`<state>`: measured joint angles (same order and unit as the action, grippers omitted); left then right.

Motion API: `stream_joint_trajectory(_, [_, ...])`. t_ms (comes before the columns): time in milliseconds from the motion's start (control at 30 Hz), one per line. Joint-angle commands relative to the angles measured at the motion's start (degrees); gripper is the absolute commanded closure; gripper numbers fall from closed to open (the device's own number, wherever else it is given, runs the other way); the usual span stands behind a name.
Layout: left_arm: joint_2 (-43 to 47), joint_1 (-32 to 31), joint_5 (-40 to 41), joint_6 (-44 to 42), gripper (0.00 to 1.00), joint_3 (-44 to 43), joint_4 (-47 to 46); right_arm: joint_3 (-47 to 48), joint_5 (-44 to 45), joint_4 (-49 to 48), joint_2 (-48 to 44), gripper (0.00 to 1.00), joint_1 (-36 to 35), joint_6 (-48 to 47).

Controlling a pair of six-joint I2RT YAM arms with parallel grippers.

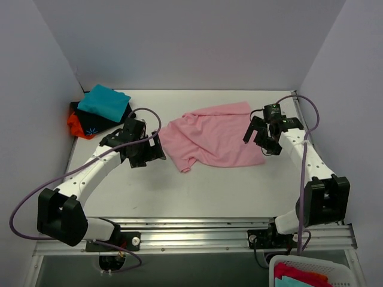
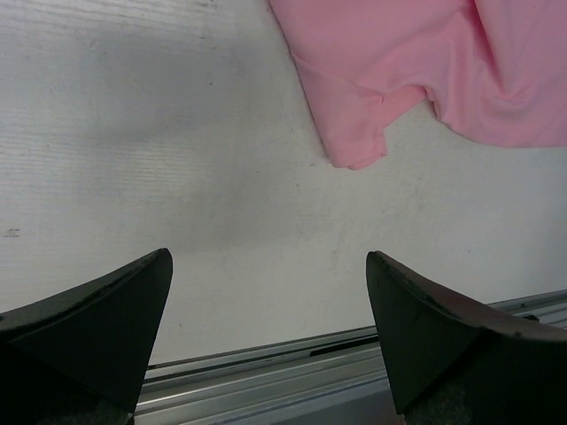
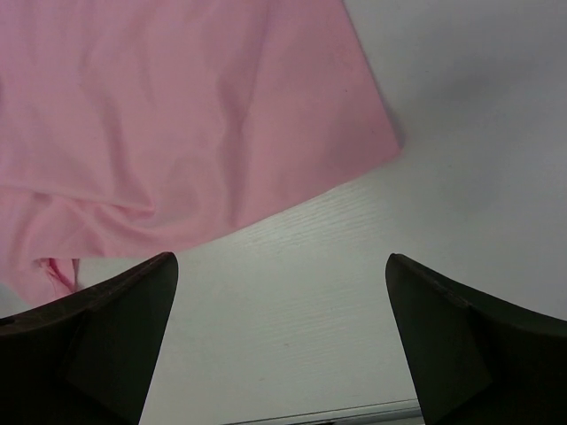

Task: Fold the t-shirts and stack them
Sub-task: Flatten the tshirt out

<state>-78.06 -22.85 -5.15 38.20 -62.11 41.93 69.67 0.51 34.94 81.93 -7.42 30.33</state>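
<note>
A light-pink t-shirt (image 1: 212,139) lies loosely spread and rumpled on the middle of the white table. A stack at the back left holds a folded teal tee (image 1: 103,103) on a black starburst tee (image 1: 93,127) and an orange-red tee (image 1: 75,125). My left gripper (image 1: 145,154) is open and empty, just left of the pink shirt's sleeve (image 2: 354,146). My right gripper (image 1: 261,139) is open and empty, above the shirt's right edge (image 3: 266,133).
A white basket (image 1: 311,272) with more coloured cloth stands off the table at the bottom right. An aluminium rail (image 1: 197,230) runs along the table's near edge. Grey walls close in the sides and back.
</note>
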Motion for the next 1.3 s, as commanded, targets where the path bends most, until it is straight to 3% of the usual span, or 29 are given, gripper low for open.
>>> stream_joint_trajectory(0, [-0.94, -0.09, 0.66, -3.74, 0.00, -5.30, 1.13, 1.52, -2.10, -3.39, 0.67, 0.00, 3.11, 0.87])
stream_joint_trajectory(267, [-8.68, 0.44, -0.30, -6.46, 0.00, -12.16, 2.80, -1.64, -3.69, -2.07, 7.89, 0.00, 11.28, 6.58])
stream_joint_trajectory(433, [-11.85, 2.02, -1.09, -8.05, 0.00, -13.92, 2.28, -8.22, -4.99, -5.39, 8.68, 0.00, 12.08, 8.96])
stream_joint_trajectory(500, [-12.46, 2.99, -2.05, -8.05, 0.05, -13.74, 1.75, -9.72, -5.70, -6.63, 9.56, 0.01, 12.34, 10.27])
stream_joint_trajectory(933, [-14.93, 8.08, -5.05, -10.94, 0.06, -15.23, 1.74, -7.18, -2.54, -10.85, 16.24, 0.09, 12.78, 11.42])
stream_joint_trajectory(1200, [-15.28, 10.10, -4.87, -13.94, 0.06, -17.17, 5.17, -8.23, -1.66, -13.67, 19.32, 0.45, 12.78, 13.35])
stream_joint_trajectory(1233, [-15.28, 10.37, -4.87, -14.20, 0.06, -17.17, 5.35, -8.84, -1.48, -14.02, 19.32, 0.51, 12.87, 13.44])
stream_joint_trajectory(1267, [-15.19, 10.63, -4.96, -14.37, 0.06, -17.08, 5.53, -9.11, -1.39, -14.02, 19.23, 0.65, 12.78, 13.44])
